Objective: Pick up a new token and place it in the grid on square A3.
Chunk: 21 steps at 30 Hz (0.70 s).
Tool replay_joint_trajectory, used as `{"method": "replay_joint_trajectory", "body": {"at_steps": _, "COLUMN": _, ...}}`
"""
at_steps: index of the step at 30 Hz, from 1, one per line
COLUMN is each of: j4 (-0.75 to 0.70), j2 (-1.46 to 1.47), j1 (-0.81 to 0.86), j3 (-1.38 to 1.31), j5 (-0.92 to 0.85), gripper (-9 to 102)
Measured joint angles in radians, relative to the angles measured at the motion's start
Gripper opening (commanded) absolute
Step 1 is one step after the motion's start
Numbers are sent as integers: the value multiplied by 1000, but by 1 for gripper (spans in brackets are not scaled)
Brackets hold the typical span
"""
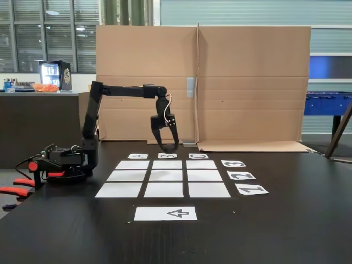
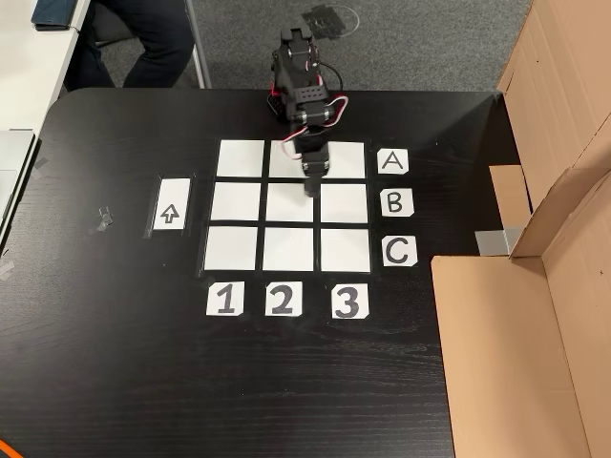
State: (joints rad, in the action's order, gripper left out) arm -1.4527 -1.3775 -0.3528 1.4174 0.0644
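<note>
With the arrow sheet (image 1: pixel 165 213) nearest and no token seen, the tool (image 1: pixel 165 147), fingers partly closed above the grid (image 1: pixel 163 190), should first seek one, then approach A3 (image 2: pixel 344 160).

The black arm (image 1: pixel 91 124) rises from its base, forearm stretched level, wrist bent straight down, and its gripper (image 1: pixel 165 147) hangs with the two fingers partly closed, nothing seen between them, in the fixed view.
</note>
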Motion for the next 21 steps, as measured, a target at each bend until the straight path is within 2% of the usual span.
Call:
{"method": "replay_joint_trajectory", "body": {"at_steps": 8, "j4": -35, "j2": -83, "j1": -179, "j3": 117, "j5": 0, "gripper": 8}}
{"method": "replay_joint_trajectory", "body": {"at_steps": 21, "j4": -32, "j2": -178, "j1": -301, "j3": 322, "j5": 0, "gripper": 8}}
